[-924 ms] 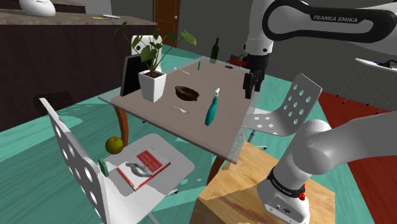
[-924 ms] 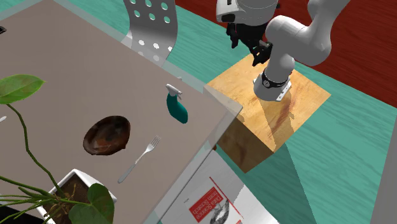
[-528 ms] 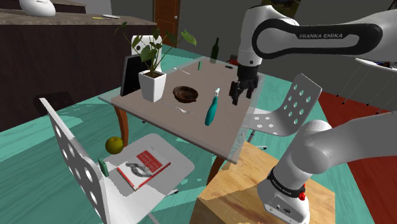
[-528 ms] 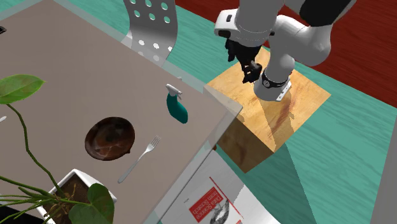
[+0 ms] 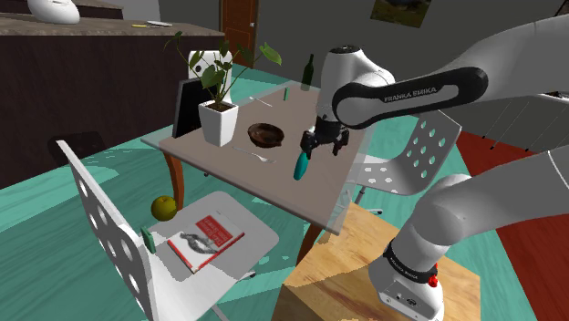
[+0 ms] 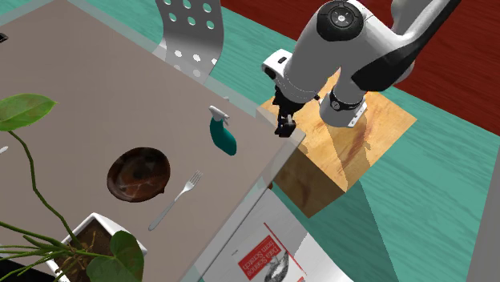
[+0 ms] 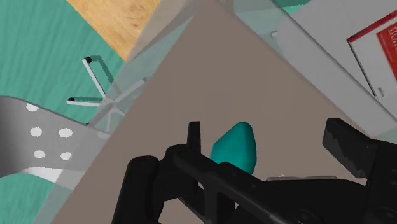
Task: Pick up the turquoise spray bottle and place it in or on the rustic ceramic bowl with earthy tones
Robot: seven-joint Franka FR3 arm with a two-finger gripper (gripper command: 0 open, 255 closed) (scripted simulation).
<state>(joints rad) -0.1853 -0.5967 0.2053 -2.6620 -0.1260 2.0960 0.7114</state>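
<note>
- While the hand (image 5: 324,144) hangs spread and empty over the bench (image 5: 244,173), the shoulder view shows the spray bottle (image 5: 301,162) lying just below it, with the brown bowl (image 5: 266,134) beyond.
- Second exterior view: the hand (image 6: 284,124) sits off the spray bottle (image 6: 222,136), toward the bench edge. Centre it first.
- Wrist view: the spray bottle (image 7: 235,147) lies nearer one finger. Equalise the gaps, then descend.

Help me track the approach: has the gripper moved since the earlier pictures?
Yes. In the shoulder view the gripper has swung toward that view's left and lower, closer to the white plant pot, now above the spray bottle.
</note>
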